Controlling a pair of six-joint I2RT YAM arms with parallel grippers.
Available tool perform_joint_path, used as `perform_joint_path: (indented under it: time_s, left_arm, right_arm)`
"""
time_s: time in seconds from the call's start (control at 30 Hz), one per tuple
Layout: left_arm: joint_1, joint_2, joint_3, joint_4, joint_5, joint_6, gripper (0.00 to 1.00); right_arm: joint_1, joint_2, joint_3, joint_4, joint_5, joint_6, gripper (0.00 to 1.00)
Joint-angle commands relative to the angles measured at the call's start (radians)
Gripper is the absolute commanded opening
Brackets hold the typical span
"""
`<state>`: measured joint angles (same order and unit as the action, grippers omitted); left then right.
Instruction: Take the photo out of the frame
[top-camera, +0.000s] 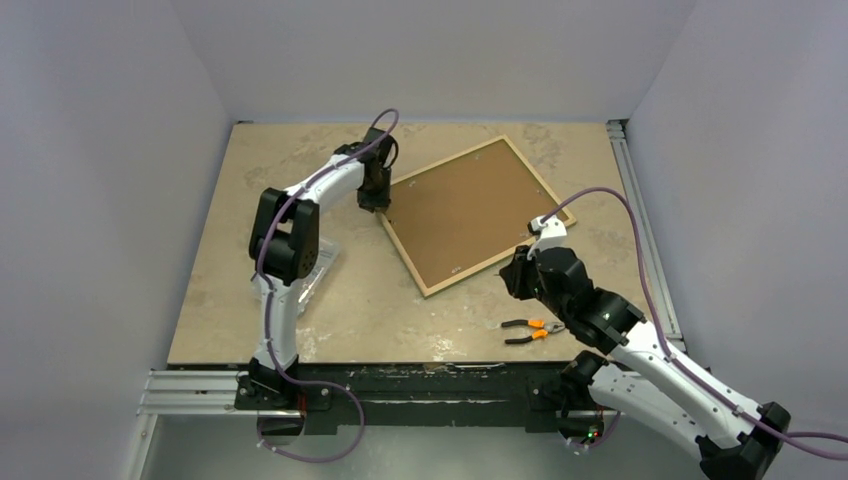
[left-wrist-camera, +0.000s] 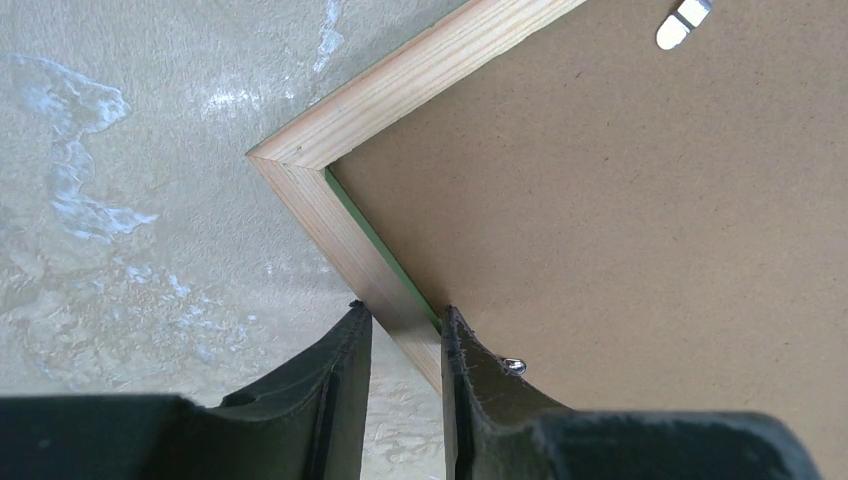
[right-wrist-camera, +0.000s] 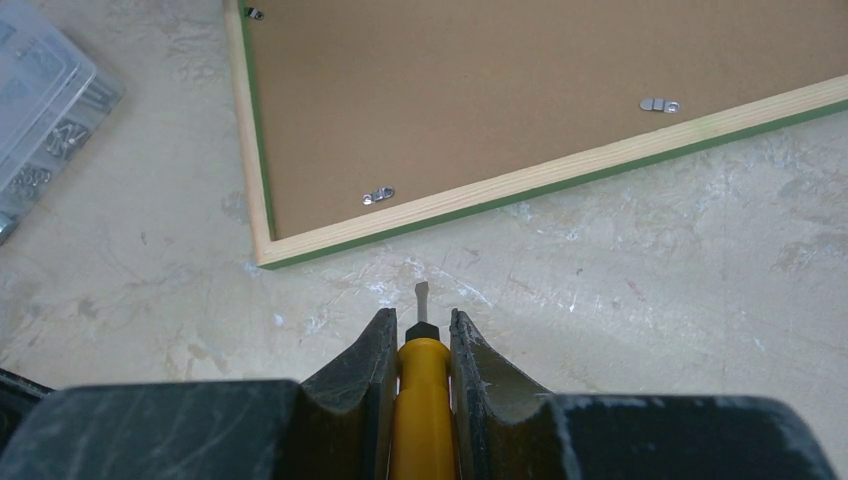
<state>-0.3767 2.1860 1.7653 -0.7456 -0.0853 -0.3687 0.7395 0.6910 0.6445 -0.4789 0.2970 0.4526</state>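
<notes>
Now the frame (top-camera: 402, 255) is lying face down on the table (top-camera: 300, 300), with the photo (top-camera: 468, 205) sitting inside, brown back up, and most of the clips (right-wrist-camera: 378, 195) already turned. The left claw (left-wrist-camera: 400, 330) is clamping the frame's rail. The right claw (right-wrist-camera: 420, 325) is gripping a screwdriver (right-wrist-camera: 422, 370), its tip just short of the frame.

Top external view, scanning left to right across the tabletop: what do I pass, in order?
Clear plastic box → left end effector → frame → side rail. The pliers and right end effector fall within the frame's span, so they are omitted.
</notes>
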Motion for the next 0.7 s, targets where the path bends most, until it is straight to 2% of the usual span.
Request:
perform_joint_path:
  time_s: [0.0,0.13,0.2,0.27,0.4,0.53,0.67]
  left_arm:
    - [-0.022,-0.034,0.042,-0.017,-0.035,0.14,0.11]
    - [-0.021,-0.082,0.054,-0.045,-0.039,0.09,0.39]
    - [-0.021,-0.105,0.067,-0.082,-0.039,0.051,0.51]
    - [-0.02,-0.131,0.071,-0.114,-0.009,-0.001,0.58]
    - [-0.018,-0.235,-0.027,-0.093,0.079,-0.097,0.61]
    - [-0.018,-0.371,-0.259,0.04,0.183,-0.194,0.61]
    - [-0.018,-0.447,-0.437,0.154,0.285,-0.309,0.59]
  right_arm:
    - [-0.001,0.005,0.0,0.031,0.014,-0.01,0.0]
    - [-0.001,0.005,0.0,0.033,0.014,-0.01,0.0]
    - [-0.002,0.006,0.002,0.031,0.014,-0.011,0.0]
    - [-0.001,0.008,0.007,0.031,0.016,-0.013,0.0]
    - [-0.001,0.011,0.014,0.054,0.014,-0.022,0.0]
    - [-0.002,0.054,0.034,0.105,-0.008,-0.039,0.0]
    - [-0.003,0.177,0.077,0.166,-0.023,-0.045,0.0]
